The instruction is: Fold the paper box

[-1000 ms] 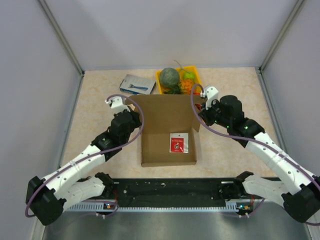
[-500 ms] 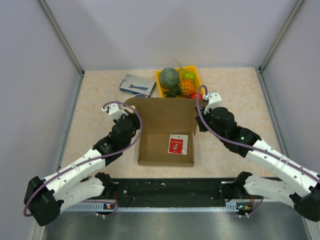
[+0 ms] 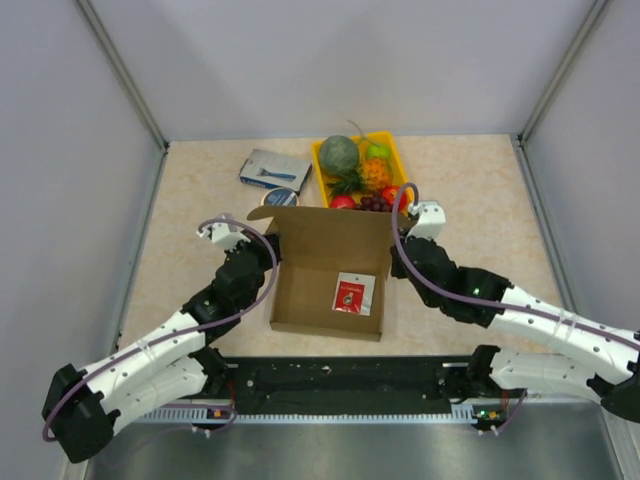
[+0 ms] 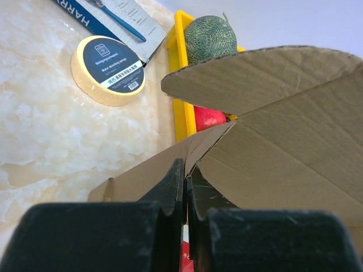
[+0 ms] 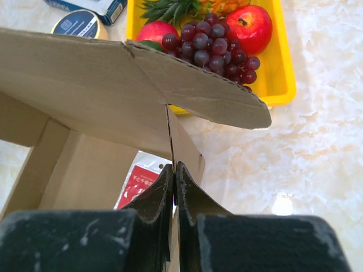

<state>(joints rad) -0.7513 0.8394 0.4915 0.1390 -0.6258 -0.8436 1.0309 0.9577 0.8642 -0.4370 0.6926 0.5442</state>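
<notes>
The paper box sat in the middle of the surface, at 6 o'clock from the yellow fruit tray, with its base flat, its side walls raised and its rear flap standing up at the 12 o'clock edge. The left end effector was closed narrow on the thin cardboard of the wall at 9 o'clock, and the right end effector was closed just as tightly on the wall at 3 o'clock. The sheet looked light and only moderately stiff: it would likely flex between creases, crush or tear if squeezed hard, and slide easily over the smooth surface (so a hold on both sides seemed sensible). Wall edges near the rear corners, close to the fold lines, looked like the best places to grip, since a pull there would turn a panel about its crease rather than bow it. Counted up, there was one box, one red card lying inside it, one tray, one roll of tape, one blue-grey packet, one melon, one bunch of grapes, and two arms.
</notes>
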